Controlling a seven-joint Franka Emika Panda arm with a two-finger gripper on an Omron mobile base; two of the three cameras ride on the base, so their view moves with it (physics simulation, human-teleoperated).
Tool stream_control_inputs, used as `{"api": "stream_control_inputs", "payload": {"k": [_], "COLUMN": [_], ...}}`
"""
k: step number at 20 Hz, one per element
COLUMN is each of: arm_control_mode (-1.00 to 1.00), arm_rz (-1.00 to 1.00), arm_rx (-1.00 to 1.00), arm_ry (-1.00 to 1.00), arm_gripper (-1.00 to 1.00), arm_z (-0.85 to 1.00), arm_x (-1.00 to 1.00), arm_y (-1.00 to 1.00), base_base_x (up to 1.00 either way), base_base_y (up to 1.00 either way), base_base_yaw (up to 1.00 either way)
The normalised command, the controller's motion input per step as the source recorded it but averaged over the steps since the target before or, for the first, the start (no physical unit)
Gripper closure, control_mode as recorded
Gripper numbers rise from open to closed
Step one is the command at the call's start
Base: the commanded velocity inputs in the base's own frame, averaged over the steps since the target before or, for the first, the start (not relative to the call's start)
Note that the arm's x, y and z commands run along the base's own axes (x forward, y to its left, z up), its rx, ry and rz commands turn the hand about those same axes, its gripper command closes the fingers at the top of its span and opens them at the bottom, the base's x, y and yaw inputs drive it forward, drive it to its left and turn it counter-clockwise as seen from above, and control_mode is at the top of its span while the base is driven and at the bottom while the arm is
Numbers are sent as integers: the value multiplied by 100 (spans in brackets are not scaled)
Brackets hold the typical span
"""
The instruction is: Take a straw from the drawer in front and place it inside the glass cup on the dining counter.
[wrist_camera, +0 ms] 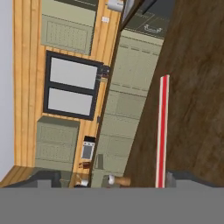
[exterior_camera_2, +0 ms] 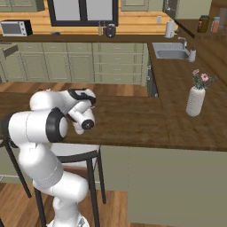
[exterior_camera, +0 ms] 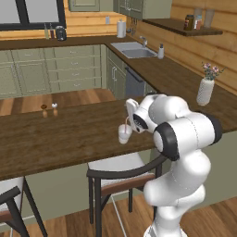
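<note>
The glass cup (exterior_camera: 124, 134) stands on the dark wooden dining counter (exterior_camera: 60, 134), near its front edge. My gripper (exterior_camera: 129, 124) hangs right above and beside the cup, with the white hand partly covering it. In the hand view the red straw (wrist_camera: 162, 131) runs lengthwise up from the bottom, over the counter (wrist_camera: 192, 87), close to the right fingertip (wrist_camera: 179, 177). The two fingertips stand wide apart, so the gripper (wrist_camera: 113, 177) is open. Whether the straw's lower end sits in the cup I cannot tell. Drawers are in view in the green cabinets at the back.
A white vase with pink flowers (exterior_camera: 205, 90) (exterior_camera_2: 195, 101) stands on the counter to the right. Two small shakers (exterior_camera: 50, 108) sit far left on the counter. A dark-framed chair (exterior_camera: 120, 173) is tucked under the counter's front edge, beside my base.
</note>
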Motion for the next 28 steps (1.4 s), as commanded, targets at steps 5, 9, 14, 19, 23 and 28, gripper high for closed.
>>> {"api": "stream_control_inputs", "payload": {"k": [5,9,14,19,23,28], "arm_control_mode": [-100,-100,-100,-100,-100,-100], "arm_rz": [0,0,0,0,0,0], "arm_rx": [0,0,-4,-6,-5,-7], "arm_ry": [0,2,19,31,29,23], "arm_gripper": [-100,-100,-100,-100,-100,-100], "arm_z": [0,0,18,29,46,60], "arm_x": [4,-23,-9,0,-6,-16], "arm_y": [0,0,0,0,0,0], "base_base_x": [0,0,0,0,0,0], "base_base_y": [0,0,0,0,0,0], "base_base_yaw": [0,0,0,0,0,0]}}
